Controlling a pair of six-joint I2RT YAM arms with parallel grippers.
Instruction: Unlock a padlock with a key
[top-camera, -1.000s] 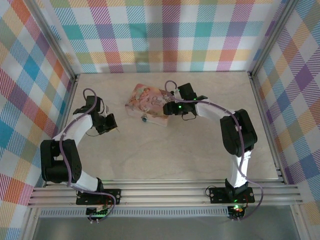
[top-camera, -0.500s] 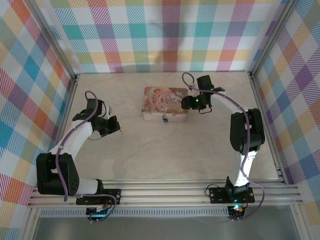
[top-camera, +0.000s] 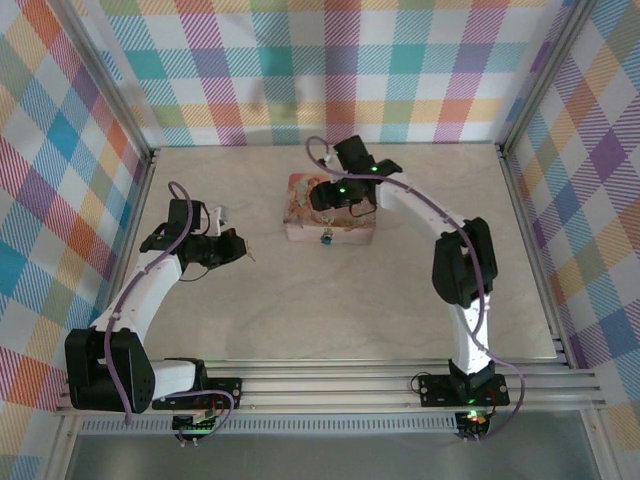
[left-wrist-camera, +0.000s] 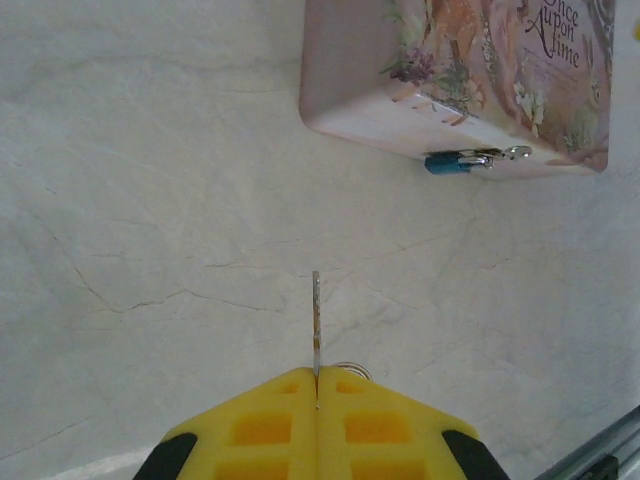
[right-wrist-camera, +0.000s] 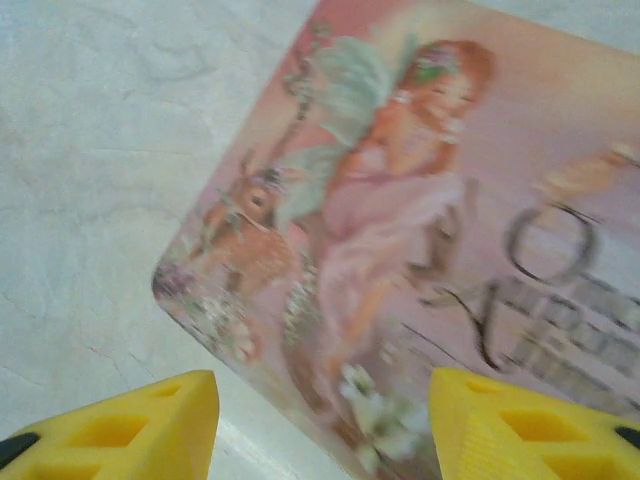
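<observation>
The padlock (left-wrist-camera: 450, 162), tiny with a blue body and silvery shackle, hangs on the front wall of the pink illustrated tin (left-wrist-camera: 460, 70); from above the padlock (top-camera: 327, 238) shows at the tin's (top-camera: 300, 212) near edge. My left gripper (left-wrist-camera: 317, 385) is shut on the key (left-wrist-camera: 316, 320), whose thin blade sticks straight out ahead, well short of the padlock. In the top view the left gripper (top-camera: 235, 248) sits left of the tin. My right gripper (right-wrist-camera: 320, 420) is open, hovering over the tin's lid (right-wrist-camera: 420, 230) near its corner; from above the right gripper (top-camera: 335, 195) covers the lid's middle.
The pale marble-patterned table (top-camera: 350, 310) has metal rails along both sides and the near edge (top-camera: 330, 385). Plaid walls close in the back and sides. Open tabletop lies between my left gripper and the tin.
The tin went from skewed to square on the table. My right gripper swung off to its right side, then back over the lid. My left gripper edged slightly toward the tin, key still held.
</observation>
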